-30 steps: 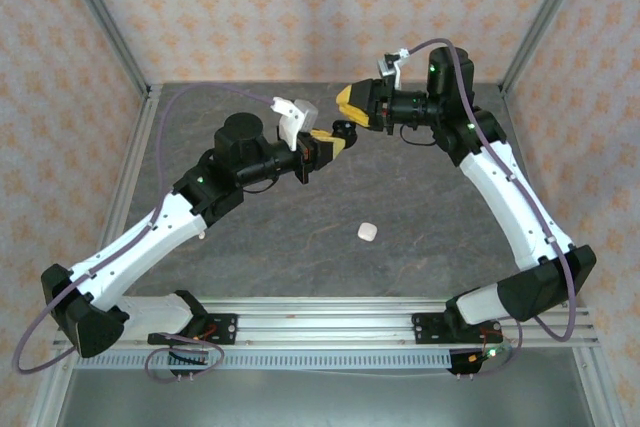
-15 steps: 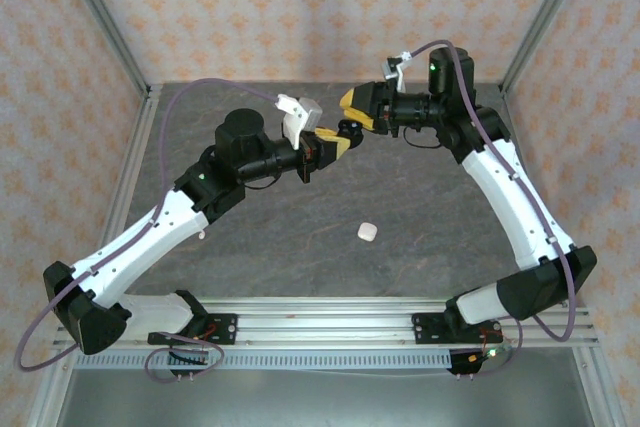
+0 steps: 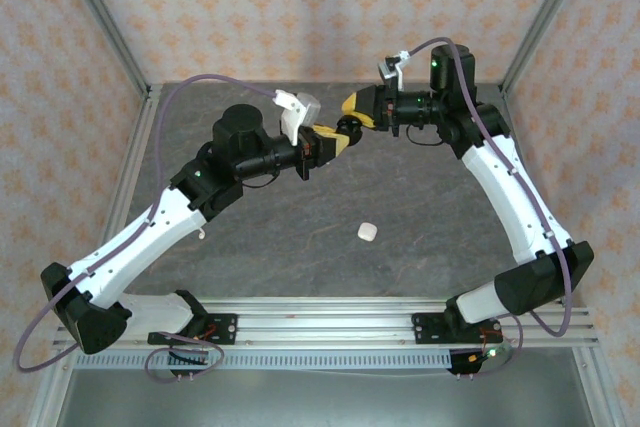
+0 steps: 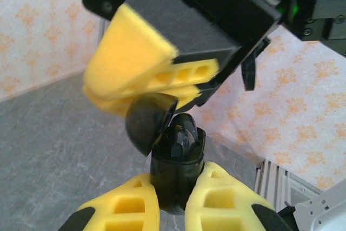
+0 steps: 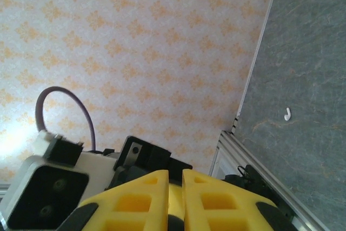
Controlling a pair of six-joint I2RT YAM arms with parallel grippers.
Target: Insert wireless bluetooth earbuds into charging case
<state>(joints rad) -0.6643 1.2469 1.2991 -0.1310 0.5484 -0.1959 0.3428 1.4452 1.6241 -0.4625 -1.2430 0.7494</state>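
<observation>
While left jaws pinched the open black case (image 4: 175, 177) upright, right jaws (slightly apart) touched its lid (image 4: 148, 123) at eleven o'clock; holding steady seemed key.

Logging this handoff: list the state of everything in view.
left gripper: shut on the black charging case.
black charging case: upright, lid open.
right gripper: slightly open, fingertips at the lid.
white case: closed, on the table.
white earbud: loose on the table.
</observation>
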